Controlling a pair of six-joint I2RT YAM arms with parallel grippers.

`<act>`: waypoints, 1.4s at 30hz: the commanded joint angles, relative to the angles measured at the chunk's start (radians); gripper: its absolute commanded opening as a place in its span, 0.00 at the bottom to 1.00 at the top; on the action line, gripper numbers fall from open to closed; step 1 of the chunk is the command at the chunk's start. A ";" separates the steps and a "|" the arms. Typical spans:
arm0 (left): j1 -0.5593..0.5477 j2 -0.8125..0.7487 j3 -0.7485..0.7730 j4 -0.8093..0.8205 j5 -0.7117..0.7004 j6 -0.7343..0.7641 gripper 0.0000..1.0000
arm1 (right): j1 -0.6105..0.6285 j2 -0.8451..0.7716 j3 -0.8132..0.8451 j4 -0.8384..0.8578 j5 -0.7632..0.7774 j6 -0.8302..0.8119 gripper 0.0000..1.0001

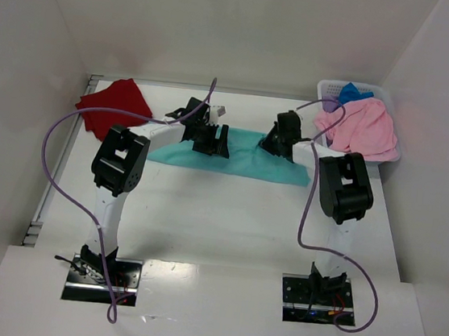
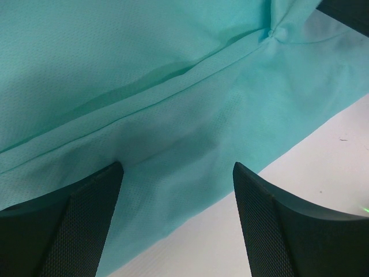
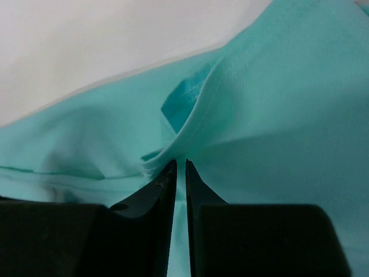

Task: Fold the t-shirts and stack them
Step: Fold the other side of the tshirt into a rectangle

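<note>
The teal t-shirt (image 1: 245, 161) lies as a long folded strip across the middle of the table. My left gripper (image 1: 211, 142) hangs over its left part with jaws wide open; in the left wrist view the teal fabric (image 2: 173, 86) and its edge lie between and beyond the gripper (image 2: 177, 173). My right gripper (image 1: 274, 144) is shut on a fold of the teal shirt's right part; the right wrist view shows the gripper (image 3: 181, 164) pinching bunched teal cloth (image 3: 277, 115). A dark red t-shirt (image 1: 111, 105) lies folded at the far left.
A white perforated basket (image 1: 329, 89) stands at the far right corner with a pink t-shirt (image 1: 363, 127) draped over it and a blue one (image 1: 353, 93) inside. White walls close in the table on three sides. Purple cables loop from both arms.
</note>
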 commanded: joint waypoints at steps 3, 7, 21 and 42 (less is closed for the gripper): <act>0.003 0.091 -0.057 -0.080 -0.064 0.021 0.86 | 0.003 0.062 0.131 -0.017 0.045 -0.031 0.17; 0.003 0.091 -0.057 -0.080 -0.064 0.021 0.86 | 0.003 0.114 0.194 -0.028 0.045 -0.040 0.19; 0.012 0.082 -0.057 -0.080 -0.054 0.021 0.88 | 0.003 0.128 0.309 -0.057 0.060 -0.075 0.23; 0.106 -0.251 0.095 -0.263 -0.059 0.775 1.00 | -0.073 -0.472 0.050 -0.112 0.042 -0.157 0.99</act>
